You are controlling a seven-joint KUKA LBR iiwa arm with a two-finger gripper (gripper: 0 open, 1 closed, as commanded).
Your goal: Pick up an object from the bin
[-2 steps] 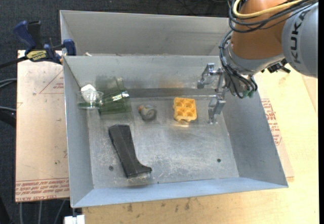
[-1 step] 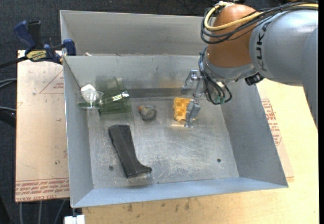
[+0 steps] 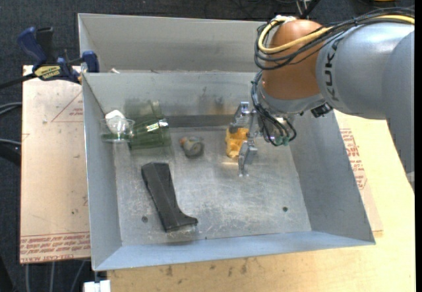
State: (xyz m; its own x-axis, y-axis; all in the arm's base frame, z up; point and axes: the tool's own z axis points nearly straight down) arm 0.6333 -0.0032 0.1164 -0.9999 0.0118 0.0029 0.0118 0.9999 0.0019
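Observation:
My gripper (image 3: 246, 136) hangs low in the right half of the bin and is open. One finger (image 3: 244, 113) stands toward the back wall and the other (image 3: 247, 157) toward the front. A small yellow-orange lumpy thing (image 3: 233, 142) lies on the bin floor in the gap between them, slightly to their left. I cannot tell whether either finger touches it. A small grey-brown stone-like lump (image 3: 192, 146) lies a short way to the left of it.
A clear green bottle (image 3: 140, 130) with a white crumpled end lies on its side by the left wall. A long black wedge-shaped piece (image 3: 165, 196) lies toward the front left. The arm with its orange cover and cables comes in from the right.

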